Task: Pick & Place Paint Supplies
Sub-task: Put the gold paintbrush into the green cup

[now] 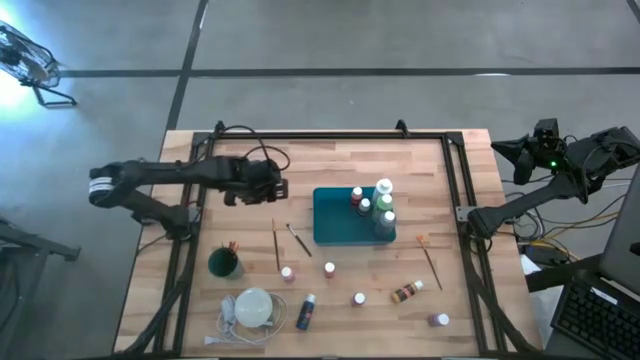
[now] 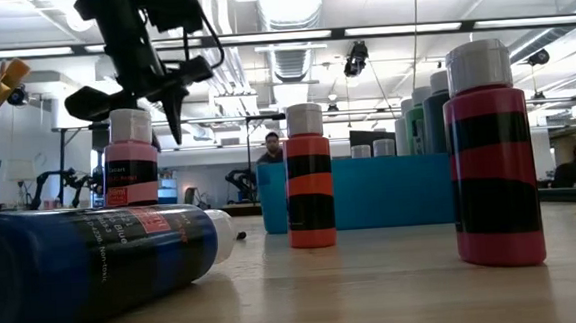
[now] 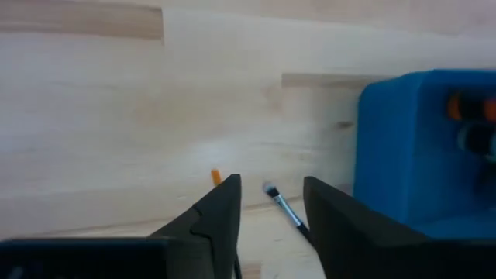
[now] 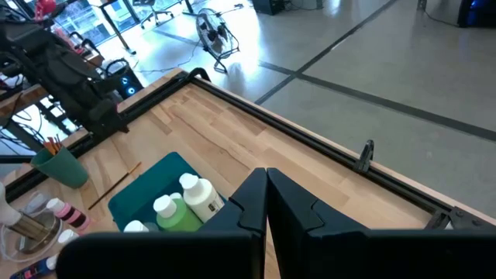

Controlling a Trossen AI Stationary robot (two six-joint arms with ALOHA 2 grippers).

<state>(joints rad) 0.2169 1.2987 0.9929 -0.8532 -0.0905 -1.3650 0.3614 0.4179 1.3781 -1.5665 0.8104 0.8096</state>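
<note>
High view: I take the teal tray (image 1: 340,222) at the middle of the table (image 1: 320,160) as my landmark. Several white-capped paint bottles (image 1: 381,207) stand inside it, grouped at its right end. My left gripper (image 1: 275,186) hangs above bare wood to the left of the tray, just past its far-left corner. In the left wrist view I see its fingers (image 3: 221,213) parted with a clear gap and nothing between them; beneath them lie an orange-tipped brush (image 3: 216,177) and a grey-bristled brush (image 3: 280,204), both just left of the tray wall.

Left of the tray on the near side, I see those two brushes lying side by side. Farther left stands a green cup (image 1: 224,263) with brush handles in it. Nearer to me than the tray, loose bottles are scattered: a pink one (image 1: 288,273), a red one (image 1: 329,268), a blue one (image 1: 306,312) lying flat, and a brown one (image 1: 406,292) lying flat. Another brush (image 1: 430,258) lies to the right of the tray. A white disc with a cord (image 1: 254,306) rests near the front-left.

My right gripper (image 1: 503,148) waits off the table, well to the right of the tray and beyond it; its fingers (image 4: 267,203) are pressed together and hold nothing.
</note>
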